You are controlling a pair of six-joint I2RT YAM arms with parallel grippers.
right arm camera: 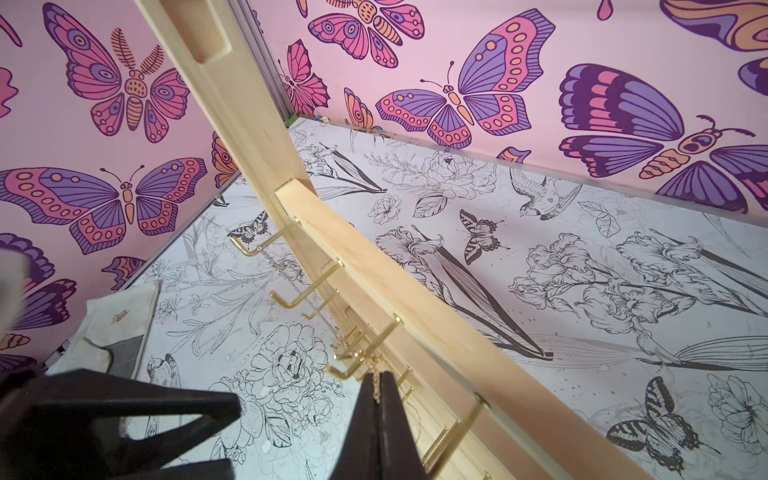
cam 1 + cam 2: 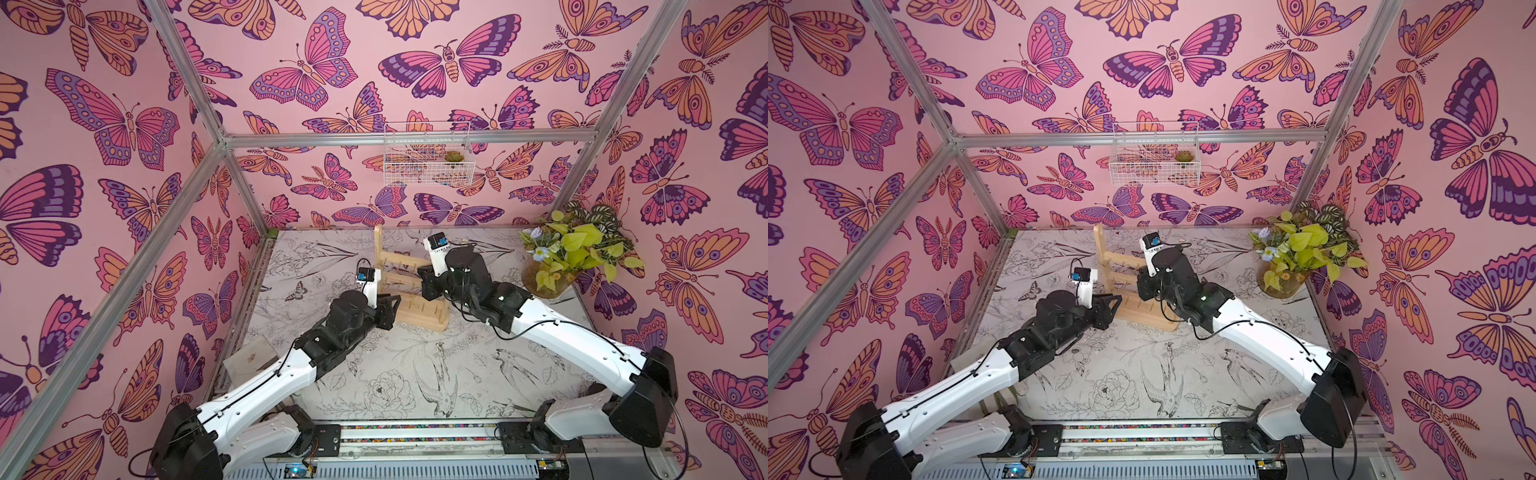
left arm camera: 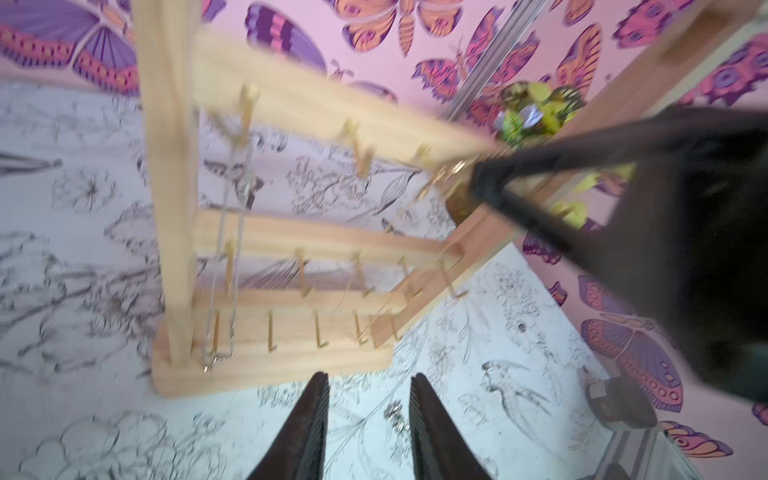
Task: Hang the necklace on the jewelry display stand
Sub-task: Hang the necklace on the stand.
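Right jaws: closed flat on the necklace [image 1: 368, 358], just beside a top-bar hook [image 1: 345, 370] of the stand [image 1: 415, 299]
Left jaws: partly open, empty, raised beside the stand's upper part
Handling: I judge it featherlight, limp and snag-prone; best pinched near one end

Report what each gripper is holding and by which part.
The right gripper pinches the necklace by the upper part of its chain, beside a hook on the jewelry display stand. The left gripper is open and holds nothing.
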